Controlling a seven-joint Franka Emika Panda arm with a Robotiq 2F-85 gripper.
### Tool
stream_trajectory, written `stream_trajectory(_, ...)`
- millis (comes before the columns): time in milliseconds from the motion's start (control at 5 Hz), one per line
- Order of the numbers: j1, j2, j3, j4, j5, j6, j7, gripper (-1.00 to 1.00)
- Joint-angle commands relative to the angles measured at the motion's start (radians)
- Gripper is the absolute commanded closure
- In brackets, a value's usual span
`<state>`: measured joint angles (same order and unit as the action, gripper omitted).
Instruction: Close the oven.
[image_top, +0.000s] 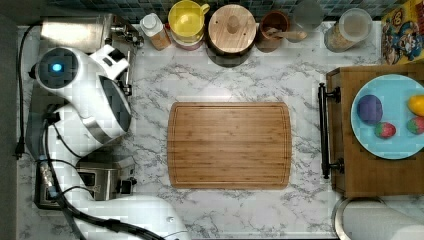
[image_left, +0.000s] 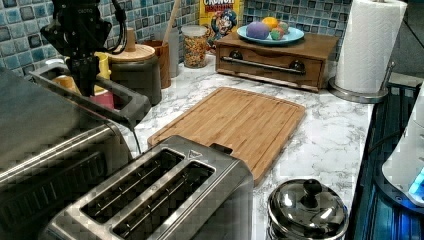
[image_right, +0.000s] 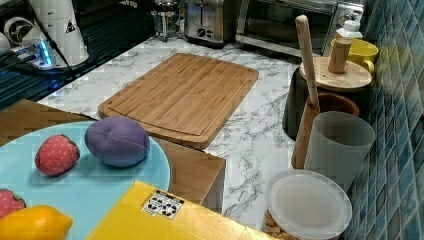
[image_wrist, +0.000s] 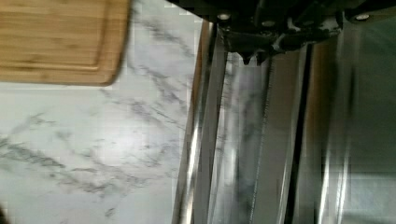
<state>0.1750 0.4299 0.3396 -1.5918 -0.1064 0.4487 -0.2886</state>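
The stainless-steel oven fills the left view's left foreground, and its shiny top lies at the top view's upper left. Its glass door hangs partly open, tilted out over the counter. My gripper points down onto the door's frame, fingertips pressed together with nothing between them. In the wrist view the gripper hovers just over the door's shiny metal frame. The oven also stands at the far end of the counter in the right view.
A two-slot toaster stands beside the oven, with a steel lidded pot near it. A bamboo cutting board lies mid-counter. Jars, a yellow mug and a wooden-lidded canister line the tiled wall. A wooden box carries a plate of toy fruit.
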Motion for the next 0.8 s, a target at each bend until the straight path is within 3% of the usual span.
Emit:
stream_trajectory(200, 0.011, -0.223, -0.024, -0.067, -0.065, 0.098, 0.215, 1.0)
stream_trajectory(400, 0.011, -0.336, -0.027, -0.144, -0.08, 0.126, 0.251, 1.0)
stream_trajectory(600, 0.001, -0.464, -0.029, -0.242, 0.016, 0.194, 0.205, 1.0)
stream_trajectory(800, 0.011, -0.376, -0.042, -0.116, 0.136, 0.029, 0.089, 1.0)
